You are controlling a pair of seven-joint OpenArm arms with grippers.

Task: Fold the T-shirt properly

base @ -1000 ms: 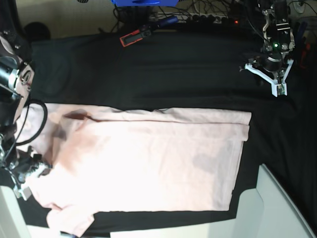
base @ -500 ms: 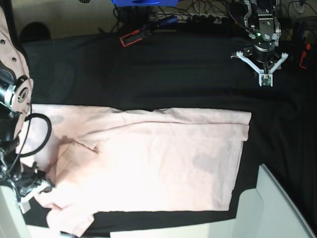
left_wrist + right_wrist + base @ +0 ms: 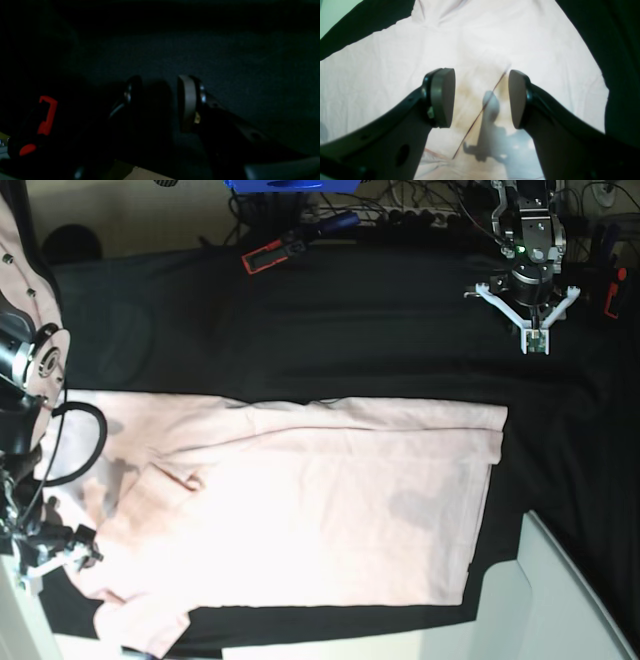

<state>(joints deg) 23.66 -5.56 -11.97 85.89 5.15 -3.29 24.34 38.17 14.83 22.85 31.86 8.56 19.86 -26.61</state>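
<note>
Folding work sits at an in-between point: the T-shirt [image 3: 300,510] lies flat across the near half of the desk [image 3: 350,330], one long edge already turned in, a sleeve poking out toward the near left corner. To do the next fold well, my judgement is that the right claw [image 3: 481,97] should come down on a doubled edge at the sleeve end, pinch both layers together, and carry them over in a low arc so the cloth lands square on itself rather than dragging or bunching. That claw hovers just above the pink cloth near the left edge of the desk, its jaws apart with nothing between them, its shadow falling on the fabric below. The left claw [image 3: 160,102] waits well away by the far right corner, pointing down over the bare black cloth [image 3: 225,55] covering the desk, jaws likewise apart and holding nothing. A red-and-black tool [image 3: 268,254] rests along the far edge, clear of the shirt, and should not interfere.
</note>
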